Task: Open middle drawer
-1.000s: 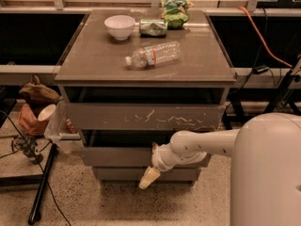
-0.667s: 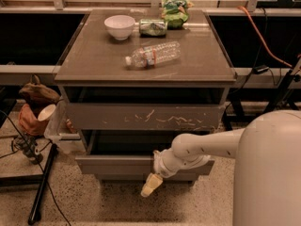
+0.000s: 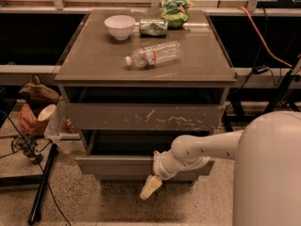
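The middle drawer (image 3: pixel 113 165) is a plain grey-brown front below the scratched top drawer (image 3: pixel 141 117). It stands pulled out toward me, with a dark gap above it. My gripper (image 3: pixel 149 187) hangs at the drawer's front lower edge, right of centre, with its cream tip pointing down-left toward the floor. My white arm (image 3: pixel 207 147) reaches in from the right and covers the drawer's right part. The bottom drawer (image 3: pixel 122 177) shows only as a thin strip under the middle one.
On the cabinet top lie a white bowl (image 3: pixel 119 26), a can (image 3: pixel 152 27), a green bag (image 3: pixel 174 12) and a water bottle (image 3: pixel 153 54). A plastic bin (image 3: pixel 59 126), a brown bag (image 3: pixel 35 95) and a black pole (image 3: pixel 42 187) are at the left. An orange cable (image 3: pixel 263 36) runs at the right.
The middle drawer front has slid out toward me and sits lower in view. My gripper and forearm have moved back with it.
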You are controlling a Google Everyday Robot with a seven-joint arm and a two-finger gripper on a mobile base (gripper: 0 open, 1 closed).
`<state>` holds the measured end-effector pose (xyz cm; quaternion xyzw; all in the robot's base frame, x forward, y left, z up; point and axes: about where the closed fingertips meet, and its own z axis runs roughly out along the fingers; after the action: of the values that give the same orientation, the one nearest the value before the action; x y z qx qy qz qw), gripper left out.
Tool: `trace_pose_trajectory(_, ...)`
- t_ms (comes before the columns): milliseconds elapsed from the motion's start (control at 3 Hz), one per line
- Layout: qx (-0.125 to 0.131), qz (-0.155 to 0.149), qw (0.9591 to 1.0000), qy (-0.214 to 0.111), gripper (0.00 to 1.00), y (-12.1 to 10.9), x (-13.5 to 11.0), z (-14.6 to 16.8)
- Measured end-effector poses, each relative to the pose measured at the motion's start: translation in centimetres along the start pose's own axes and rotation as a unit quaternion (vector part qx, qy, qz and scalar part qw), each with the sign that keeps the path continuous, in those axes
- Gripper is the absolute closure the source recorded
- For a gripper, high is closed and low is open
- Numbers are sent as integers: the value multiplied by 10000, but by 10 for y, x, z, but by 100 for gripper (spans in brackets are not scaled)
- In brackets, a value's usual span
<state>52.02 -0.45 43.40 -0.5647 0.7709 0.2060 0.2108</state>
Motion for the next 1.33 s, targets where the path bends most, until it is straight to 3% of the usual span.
trace_pose_trajectory(667,-119,82,9999,-12,0,15,2,-4)
trace_pose_trajectory(1333,-243,632,9976,-113,0,88,22,-31)
